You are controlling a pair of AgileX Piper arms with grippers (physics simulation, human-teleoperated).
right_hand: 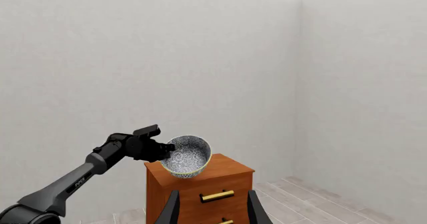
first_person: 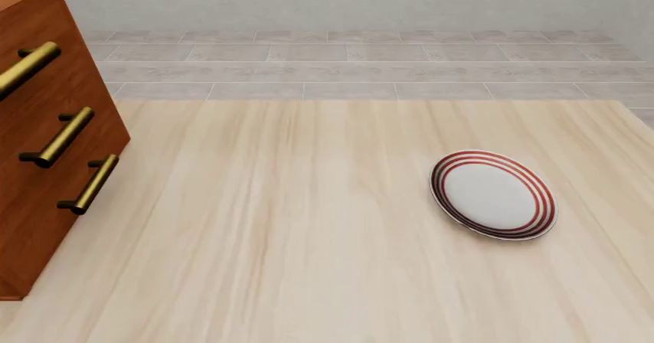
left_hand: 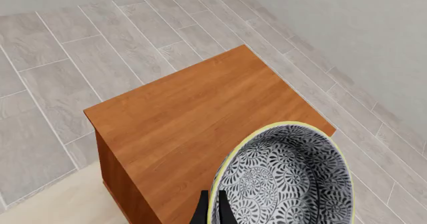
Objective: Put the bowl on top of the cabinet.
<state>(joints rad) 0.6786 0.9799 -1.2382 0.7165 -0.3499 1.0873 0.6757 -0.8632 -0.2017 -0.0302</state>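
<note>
The bowl (left_hand: 287,179), black-and-white floral inside with a pale yellow rim, hangs tilted over the cabinet's flat wooden top (left_hand: 193,119). My left gripper (left_hand: 213,211) is shut on the bowl's rim, one dark finger on each side of it. The right wrist view shows the same from afar: the left arm's gripper (right_hand: 162,150) holds the bowl (right_hand: 187,156) just above the reddish-brown cabinet (right_hand: 200,184). My right gripper (right_hand: 213,209) is open with nothing between its fingers, well away from the cabinet. In the front view the cabinet (first_person: 41,182) stands at the table's left edge, and neither gripper shows there.
A flat white plate with red rings (first_person: 494,195) lies on the right part of the pale wooden table (first_person: 286,236). Brass bar handles (first_person: 63,136) stick out of the cabinet's front towards the table's middle. Grey tiled floor and plain walls lie beyond.
</note>
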